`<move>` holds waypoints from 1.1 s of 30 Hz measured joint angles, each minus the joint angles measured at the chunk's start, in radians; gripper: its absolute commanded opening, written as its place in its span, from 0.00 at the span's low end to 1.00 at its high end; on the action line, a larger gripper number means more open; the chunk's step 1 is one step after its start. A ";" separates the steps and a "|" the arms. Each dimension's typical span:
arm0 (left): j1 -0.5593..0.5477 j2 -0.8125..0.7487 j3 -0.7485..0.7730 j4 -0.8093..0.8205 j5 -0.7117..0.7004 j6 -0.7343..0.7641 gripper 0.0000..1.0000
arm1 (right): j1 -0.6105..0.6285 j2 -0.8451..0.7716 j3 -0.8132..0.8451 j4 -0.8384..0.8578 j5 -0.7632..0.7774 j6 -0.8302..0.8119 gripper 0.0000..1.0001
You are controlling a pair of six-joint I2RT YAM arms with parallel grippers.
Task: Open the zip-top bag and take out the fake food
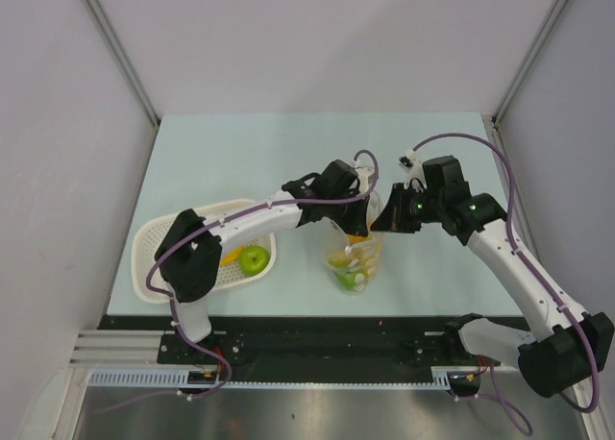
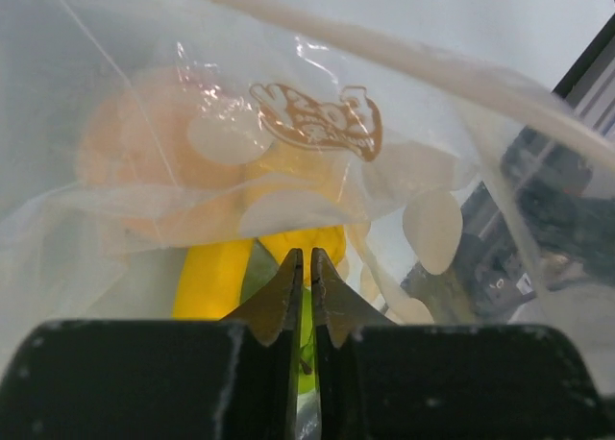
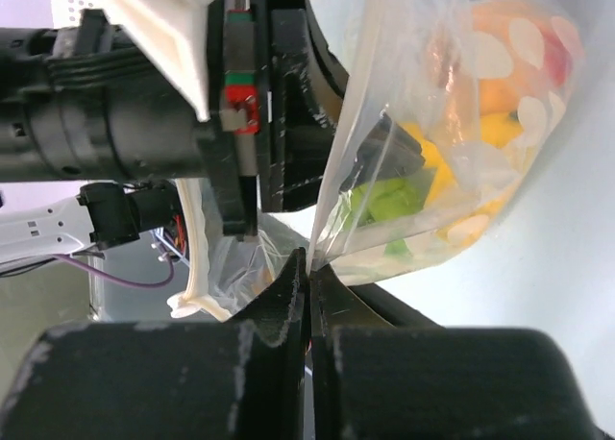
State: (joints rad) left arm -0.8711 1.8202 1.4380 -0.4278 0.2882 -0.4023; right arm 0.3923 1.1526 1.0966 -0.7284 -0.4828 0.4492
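Note:
The zip-top bag [image 1: 357,256] hangs from my right gripper over the middle of the table, its mouth at the top. Inside it is fake food [image 1: 349,270]: yellow, green and orange pieces. My left gripper [image 1: 359,229] reaches into the bag's open mouth. In its wrist view the jaws [image 2: 306,265] are closed on nothing, with a yellow banana [image 2: 213,279] and an orange piece [image 2: 144,152] behind. My right gripper [image 1: 378,224] is shut on the bag's white zip strip [image 3: 309,259]. Green pieces [image 3: 389,202] and orange pieces [image 3: 500,94] show through the film.
A white perforated basket [image 1: 154,253] stands at the left front and holds a green apple [image 1: 254,259] and a yellow piece [image 1: 231,258]. The left arm's link [image 1: 279,212] crosses above the basket. The table's front edge [image 1: 307,317] lies just below the bag.

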 measured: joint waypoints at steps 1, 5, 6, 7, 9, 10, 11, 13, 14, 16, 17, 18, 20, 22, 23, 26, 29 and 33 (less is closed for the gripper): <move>-0.002 0.006 0.000 0.003 0.005 -0.001 0.13 | -0.002 -0.011 -0.008 -0.002 0.003 0.004 0.00; -0.026 0.051 0.000 0.038 0.006 -0.012 0.23 | -0.010 -0.067 -0.061 -0.006 0.016 0.023 0.00; -0.031 0.062 0.000 0.043 0.007 -0.014 0.29 | -0.010 -0.076 -0.070 -0.008 0.020 0.027 0.00; -0.038 0.075 -0.001 0.047 0.006 -0.016 0.33 | -0.011 -0.087 -0.081 -0.010 0.024 0.031 0.00; -0.050 0.097 -0.004 0.053 0.003 -0.018 0.46 | -0.014 -0.107 -0.097 -0.016 0.032 0.040 0.00; -0.055 0.105 -0.006 0.054 0.002 -0.019 0.50 | -0.015 -0.117 -0.102 -0.021 0.034 0.045 0.00; -0.061 0.111 -0.006 0.055 -0.002 -0.021 0.56 | -0.016 -0.127 -0.107 -0.025 0.039 0.048 0.00; -0.070 0.121 -0.006 0.065 -0.012 -0.024 0.63 | -0.017 -0.146 -0.114 -0.033 0.050 0.052 0.00; -0.074 0.125 -0.006 0.073 -0.018 -0.024 0.67 | -0.019 -0.156 -0.117 -0.039 0.053 0.053 0.00; -0.082 0.135 -0.006 0.087 -0.029 -0.026 0.69 | -0.023 -0.172 -0.125 -0.048 0.059 0.055 0.00; -0.087 0.143 -0.006 0.094 -0.036 -0.026 0.71 | -0.024 -0.180 -0.130 -0.054 0.063 0.055 0.00; -0.091 0.153 -0.006 0.102 -0.047 -0.027 0.71 | -0.026 -0.188 -0.135 -0.059 0.067 0.056 0.00; -0.099 0.175 -0.006 0.114 -0.059 -0.027 0.72 | -0.031 -0.203 -0.148 -0.069 0.075 0.056 0.00; -0.107 0.192 -0.006 0.135 -0.066 -0.035 0.72 | -0.032 -0.212 -0.159 -0.078 0.080 0.056 0.00; -0.112 0.194 -0.006 0.143 -0.076 -0.036 0.70 | -0.032 -0.214 -0.163 -0.082 0.082 0.056 0.00; -0.117 0.202 -0.006 0.161 -0.098 -0.042 0.60 | -0.034 -0.218 -0.167 -0.091 0.085 0.056 0.00; -0.117 0.206 -0.011 0.169 -0.124 -0.042 0.45 | -0.035 -0.224 -0.167 -0.098 0.086 0.056 0.00; -0.117 0.201 -0.019 0.176 -0.140 -0.040 0.24 | -0.035 -0.226 -0.167 -0.109 0.086 0.056 0.00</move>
State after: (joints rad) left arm -0.9878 2.0216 1.4189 -0.2520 0.1478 -0.4423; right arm 0.3576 0.9264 0.9295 -0.8371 -0.3969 0.5049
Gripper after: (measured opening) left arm 0.424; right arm 0.010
